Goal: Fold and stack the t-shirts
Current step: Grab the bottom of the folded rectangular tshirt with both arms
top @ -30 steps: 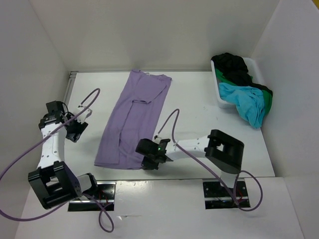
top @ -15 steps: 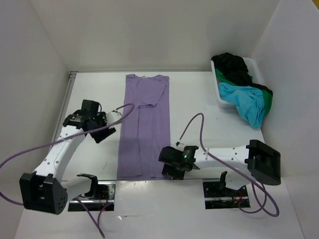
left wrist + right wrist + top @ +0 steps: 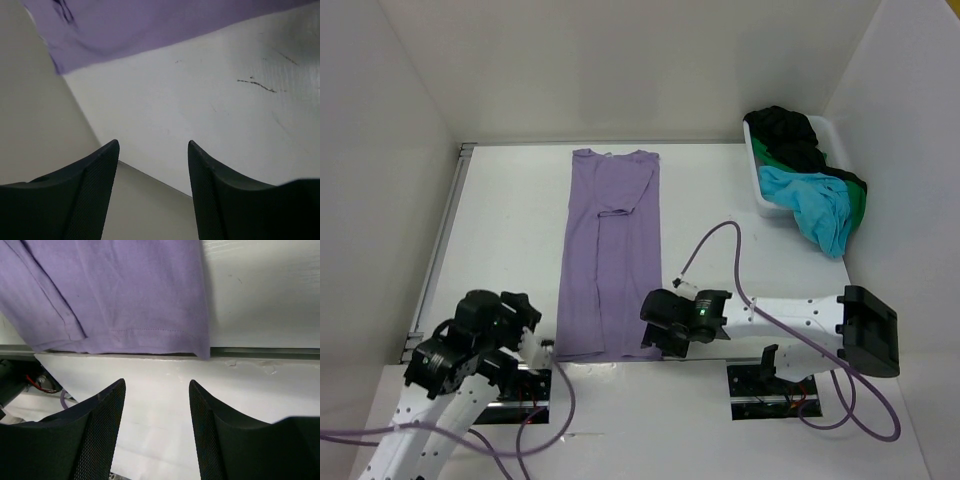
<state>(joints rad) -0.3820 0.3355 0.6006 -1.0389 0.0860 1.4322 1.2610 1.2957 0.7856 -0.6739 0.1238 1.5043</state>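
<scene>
The lavender t-shirt (image 3: 610, 260) lies flat as a long narrow strip down the middle of the table, its hem at the near edge. Its hem also fills the top of the right wrist view (image 3: 115, 290), and a corner shows in the left wrist view (image 3: 150, 25). My right gripper (image 3: 660, 340) (image 3: 156, 383) is open just off the hem's right corner, with nothing between its fingers. My left gripper (image 3: 527, 325) (image 3: 152, 145) is open and empty at the near left, left of the hem. The black (image 3: 785, 130), turquoise (image 3: 815, 210) and green (image 3: 857, 205) t-shirts lie heaped in the bin.
The white bin (image 3: 760, 190) stands at the back right against the wall, with cloth spilling over its near side. White walls close in the table on three sides. A metal rail (image 3: 440, 240) runs along the left edge. Purple cables loop near both arms.
The right gripper has opened and let go of the hem. The shirt went from slanted to straight. The left arm has swung back from the table's left side to the near left corner.
</scene>
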